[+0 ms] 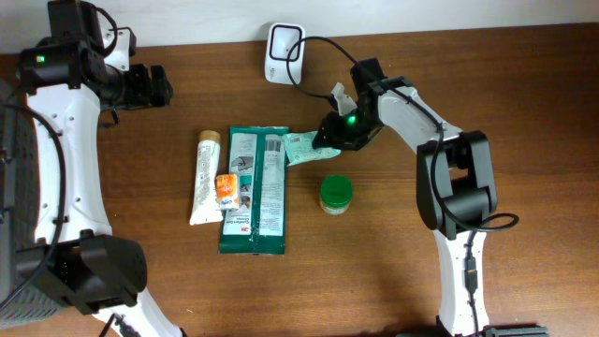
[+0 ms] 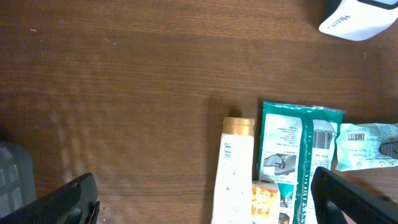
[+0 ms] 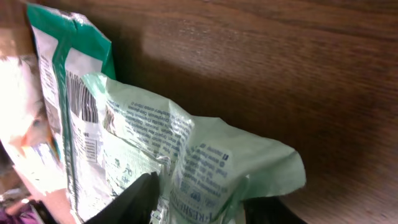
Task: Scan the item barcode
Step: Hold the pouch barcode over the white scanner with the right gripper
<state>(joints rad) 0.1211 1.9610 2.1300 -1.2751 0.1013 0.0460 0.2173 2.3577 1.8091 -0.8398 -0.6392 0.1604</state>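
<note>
A pale green printed packet (image 1: 301, 148) lies on the wooden table, its left end over a dark green wipes pack (image 1: 255, 192). My right gripper (image 1: 329, 137) is at the packet's right end. In the right wrist view the packet (image 3: 205, 155) is crumpled between the two black fingers (image 3: 134, 202), so the right gripper (image 3: 205, 208) is closing on it. The white barcode scanner (image 1: 284, 52) stands at the table's back edge. My left gripper (image 1: 159, 86) hovers open at the far left with nothing in it. A barcode shows on the packet (image 2: 367, 146) in the left wrist view.
A white tube with a gold cap (image 1: 204, 178) and a small orange sachet (image 1: 226, 190) lie beside and on the wipes pack. A green round jar (image 1: 336, 194) sits just in front of the right gripper. The right arm's cable runs along the back near the scanner.
</note>
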